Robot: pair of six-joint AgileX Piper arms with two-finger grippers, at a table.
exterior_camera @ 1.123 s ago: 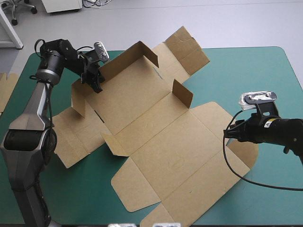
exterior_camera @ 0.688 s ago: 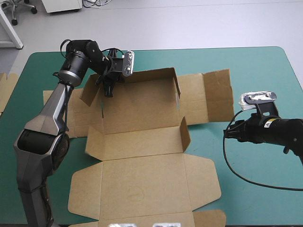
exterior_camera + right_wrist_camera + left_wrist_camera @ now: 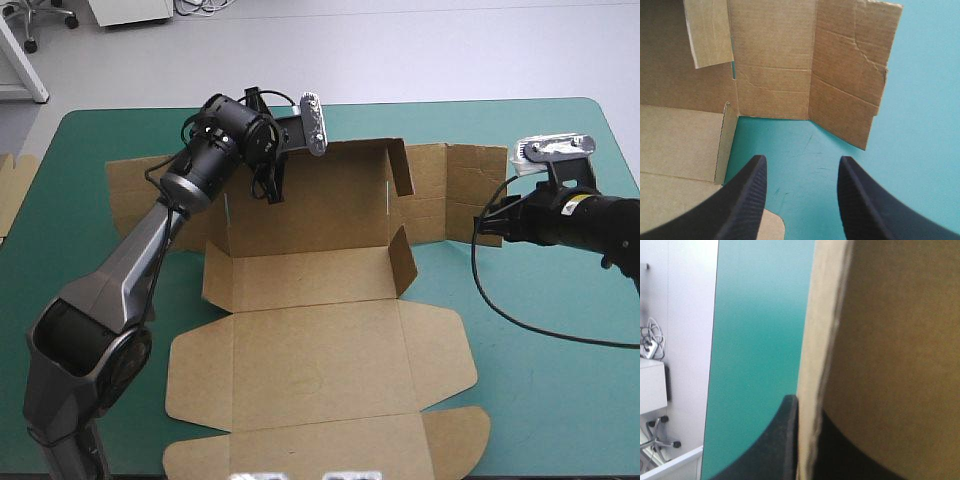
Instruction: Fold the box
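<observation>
Here, on the teal-green cover (image 3: 560, 420), left pincer (image 3: 270, 188) grips the box (image 3: 320, 370) wall (right pincer (image 3: 802, 162) agape).

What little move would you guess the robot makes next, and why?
Likely the open right hand reaches to lift the partly raised right side flap of the brown cardboard box: it stands over the teal-green cover ahead, while the left hand grips the raised far wall.

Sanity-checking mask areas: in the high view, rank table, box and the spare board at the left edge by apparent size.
1. table
2. box
3. spare board, only a sliver in view, so its true size can't be judged.
</observation>
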